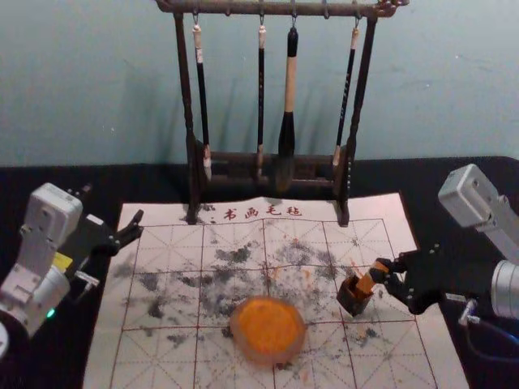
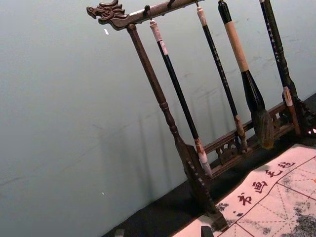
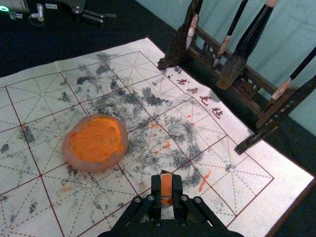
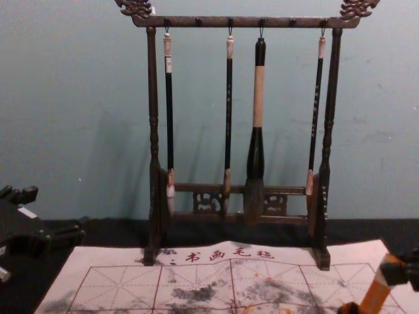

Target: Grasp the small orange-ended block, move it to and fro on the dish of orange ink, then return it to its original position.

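**Right gripper [image 1: 384,274], clamped on the orange-ended block [image 1: 368,280]**

Mat [image 1: 430,340]: beneath the gripper.
Left gripper [image 1: 113,207]: idle, well apart, fingers wide.
Ink dish [image 1: 268,354]: leftward of the tool.
Dark holder [image 1: 354,301]: just beside its fingertips.
Block: tilted, lower end at the holder's mouth (inside or above, cannot tell); best moved slowly along its own length, lest the holder tip.

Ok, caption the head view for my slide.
Right gripper holding the orange block at a small dark box, to the right of the dish of orange ink.
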Controlling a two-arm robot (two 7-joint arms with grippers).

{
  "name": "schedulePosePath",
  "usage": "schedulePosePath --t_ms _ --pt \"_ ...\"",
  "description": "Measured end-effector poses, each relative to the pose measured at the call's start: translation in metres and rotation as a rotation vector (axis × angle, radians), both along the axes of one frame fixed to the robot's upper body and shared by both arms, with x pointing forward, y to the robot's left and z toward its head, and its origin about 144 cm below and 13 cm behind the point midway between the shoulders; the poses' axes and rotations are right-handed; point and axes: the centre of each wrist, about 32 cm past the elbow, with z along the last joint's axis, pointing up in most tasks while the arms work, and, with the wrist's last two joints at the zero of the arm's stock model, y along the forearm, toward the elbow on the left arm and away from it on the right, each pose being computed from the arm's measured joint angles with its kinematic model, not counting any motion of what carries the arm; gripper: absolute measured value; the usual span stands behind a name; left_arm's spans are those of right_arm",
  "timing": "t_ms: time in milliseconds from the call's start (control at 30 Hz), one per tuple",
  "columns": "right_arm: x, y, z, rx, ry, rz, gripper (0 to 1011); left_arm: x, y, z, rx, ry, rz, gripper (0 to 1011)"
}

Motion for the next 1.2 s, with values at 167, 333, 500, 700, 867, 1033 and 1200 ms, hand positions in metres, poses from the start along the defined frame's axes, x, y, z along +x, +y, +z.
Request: schedulePosePath --t_ms 167,333,500,700,867,1033,1200 --pt "0.002 0.001 -0.004 -0.003 0.012 0.002 85 0.0 0.0 0.0 0.0 0.0 0.0 1001" --pt "0.004 0.002 -0.007 -0.009 0.024 0.007 85 0.0 0.0 0.0 0.0 0.0 0.0 1001" --pt "0.007 0.003 -0.012 -0.011 0.038 0.008 85 0.0 0.0 0.0 0.0 0.0 0.0 1001" --pt "0.012 0.005 -0.019 -0.016 0.055 0.008 85 0.0 0.0 0.0 0.0 0.0 0.0 1001" --pt "0.016 0.008 -0.024 -0.022 0.062 0.009 85 0.0 0.0 0.0 0.0 0.0 0.0 1001" --pt "0.02 0.011 -0.029 -0.028 0.071 0.008 85 0.0 0.0 0.0 0.0 0.0 0.0 1001" --pt "0.021 0.012 -0.031 -0.031 0.072 0.001 85 0.0 0.0 0.0 0.0 0.0 0.0 1001"
